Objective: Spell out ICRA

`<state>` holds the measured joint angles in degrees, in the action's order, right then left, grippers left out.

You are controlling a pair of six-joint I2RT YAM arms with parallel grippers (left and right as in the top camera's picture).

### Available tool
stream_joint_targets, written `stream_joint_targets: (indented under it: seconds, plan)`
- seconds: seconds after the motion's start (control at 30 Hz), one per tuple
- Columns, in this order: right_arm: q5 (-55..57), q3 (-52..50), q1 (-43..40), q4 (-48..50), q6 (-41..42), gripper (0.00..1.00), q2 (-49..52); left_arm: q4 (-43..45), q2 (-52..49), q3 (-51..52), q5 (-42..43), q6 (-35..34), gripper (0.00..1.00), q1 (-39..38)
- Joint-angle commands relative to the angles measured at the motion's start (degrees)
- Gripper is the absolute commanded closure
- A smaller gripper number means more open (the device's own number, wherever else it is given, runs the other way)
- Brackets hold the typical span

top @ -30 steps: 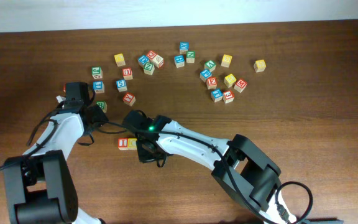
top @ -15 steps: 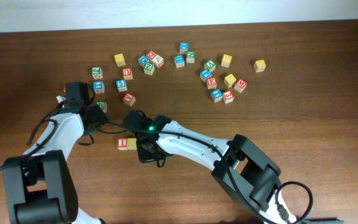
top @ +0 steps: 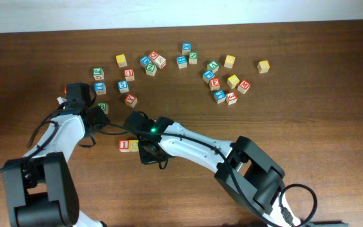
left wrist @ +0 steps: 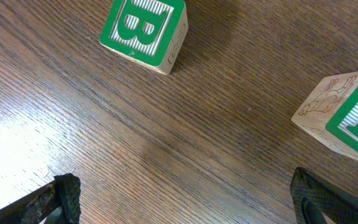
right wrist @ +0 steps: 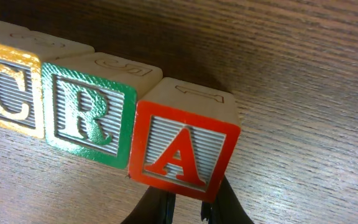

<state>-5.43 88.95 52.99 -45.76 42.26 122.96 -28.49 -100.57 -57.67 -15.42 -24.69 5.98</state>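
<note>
Nothing has shifted since a moment ago; both arms and every cube sit where they were. The red I cube [top: 124, 145] lies toward 8 o'clock on the table [top: 307, 120]. Seen up close, the yellow C cube [right wrist: 8, 87], green R cube [right wrist: 89, 115] and red A cube [right wrist: 182, 146] run side by side, with A a little askew. The right gripper [right wrist: 185, 210] is pinched together at A's 6 o'clock edge, clamping nothing. The left gripper [left wrist: 185, 193], at the table's 9 o'clock, stands wide apart, with a green B cube [left wrist: 145, 31] at its 12 o'clock.
</note>
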Motion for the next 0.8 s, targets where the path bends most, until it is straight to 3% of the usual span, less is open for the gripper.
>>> stream_joint_targets:
  seconds: [0.0,0.67,0.77]
  plan:
    - [1.03,-0.57,0.31,0.22,0.24,0.89,0.22,-0.07,-0.46,-0.57,0.02,-0.11,0.01,0.09]
    - [0.74,-0.57,0.31,-0.72,0.24,0.89,0.22,-0.07,-0.46,-0.57,0.02,-0.11,0.01,0.09]
    - [-1.05,-0.55,0.24,-2.25,0.22,0.96,0.17,-0.07,-0.46,-0.57,0.02,-0.11,0.01,0.09]
